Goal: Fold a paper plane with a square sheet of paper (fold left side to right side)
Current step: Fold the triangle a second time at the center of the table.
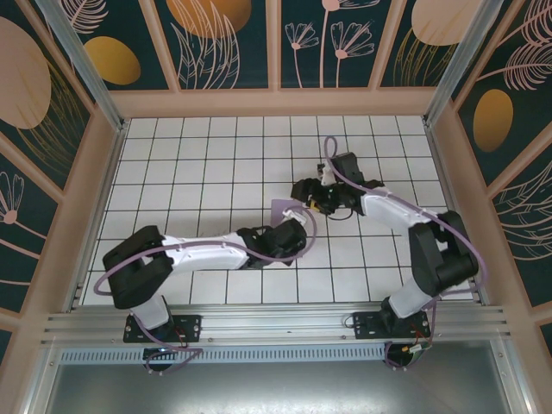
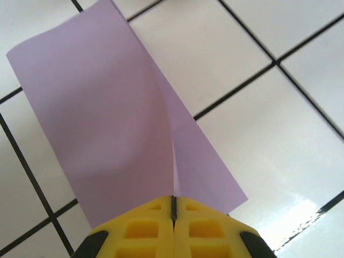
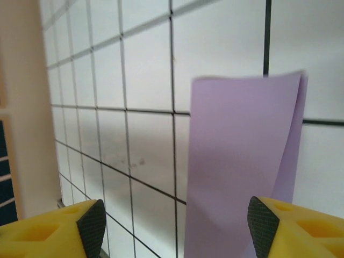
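Tabletop (image 1: 198, 164): white tiles with dark grid lines, enclosed by pale-framed wall panels (image 1: 224, 43) painted with leaves and flowers on dark teal. A metal rail (image 1: 276, 326) runs along the near edge and carries both bases.

Left arm (image 1: 207, 253): stretched low across the tiles toward centre. Left hand (image 1: 296, 224) grips the near edge of the sheet of paper (image 1: 282, 210).

Sheet of paper: lavender, only a small patch visible, held in the left hand.

Right arm (image 1: 392, 211): bent, reaching in from the right. Right hand (image 1: 307, 195) is just beside the sheet's far-right side — finger spread indistinct.
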`<state>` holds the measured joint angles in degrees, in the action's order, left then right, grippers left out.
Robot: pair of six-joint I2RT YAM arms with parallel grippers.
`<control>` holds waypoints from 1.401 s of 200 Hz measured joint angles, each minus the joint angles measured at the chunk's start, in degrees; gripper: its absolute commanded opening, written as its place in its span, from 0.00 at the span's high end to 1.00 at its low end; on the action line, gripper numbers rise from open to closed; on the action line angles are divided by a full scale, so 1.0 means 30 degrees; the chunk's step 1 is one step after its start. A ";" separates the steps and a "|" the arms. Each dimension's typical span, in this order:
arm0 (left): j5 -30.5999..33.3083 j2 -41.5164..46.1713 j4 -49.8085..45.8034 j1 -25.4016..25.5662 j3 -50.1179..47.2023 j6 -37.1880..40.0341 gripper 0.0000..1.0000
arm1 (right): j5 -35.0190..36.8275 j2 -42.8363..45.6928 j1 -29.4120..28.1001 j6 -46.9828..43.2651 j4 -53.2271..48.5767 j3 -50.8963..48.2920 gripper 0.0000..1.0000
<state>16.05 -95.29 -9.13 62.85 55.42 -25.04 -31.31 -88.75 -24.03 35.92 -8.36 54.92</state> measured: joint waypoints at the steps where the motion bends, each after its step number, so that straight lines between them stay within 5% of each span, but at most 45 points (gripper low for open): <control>1: -0.0073 0.0036 0.0044 -0.0044 -0.0029 -0.0007 1.00 | 0.0022 0.0058 0.0007 -0.0007 0.0007 -0.0007 0.29; 86: -0.6229 0.1129 0.2397 -0.3468 -0.2178 -0.1188 1.00 | 0.1931 0.5020 -0.0612 0.0525 0.0364 -0.5843 1.00; 156: -0.6907 0.1129 0.2113 -0.3847 -0.2266 -0.1224 1.00 | 0.2004 0.2659 -0.4240 0.1945 0.1333 -0.7053 1.00; 280: -0.5865 0.0648 0.0874 -0.4102 -0.1960 -0.0379 1.00 | 0.2710 0.0000 -0.4619 0.1982 0.0270 -0.5843 1.00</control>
<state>-1.54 -93.34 -6.50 50.54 49.54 -26.17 -23.18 -88.75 -37.89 41.87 -7.55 37.39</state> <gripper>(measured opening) 0.068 0.048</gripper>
